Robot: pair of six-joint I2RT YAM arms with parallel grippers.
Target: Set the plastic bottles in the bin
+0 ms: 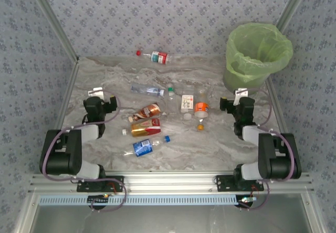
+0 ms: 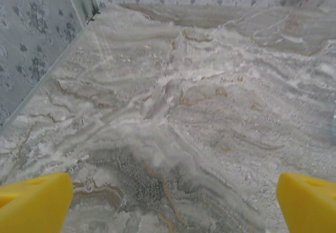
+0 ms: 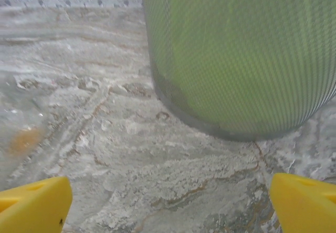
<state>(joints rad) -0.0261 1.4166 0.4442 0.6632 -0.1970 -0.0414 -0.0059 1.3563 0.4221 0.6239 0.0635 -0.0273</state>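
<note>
Left claw [image 2: 170, 201], right claw [image 3: 168, 204] (both spread) — arms [image 1: 63, 154] folded low.

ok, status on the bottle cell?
Open and empty: left end effector, right end effector. Eight plastic bottles loose on the table, none seen in the bin. Nothing blocking the way to it.

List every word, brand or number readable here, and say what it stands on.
No text is readable.
Blue-label bottle: print too blurred.
Orange-label bottle: too small.
Red-label bottle by the far wall: too small.
Bin: no markings seen.
</note>
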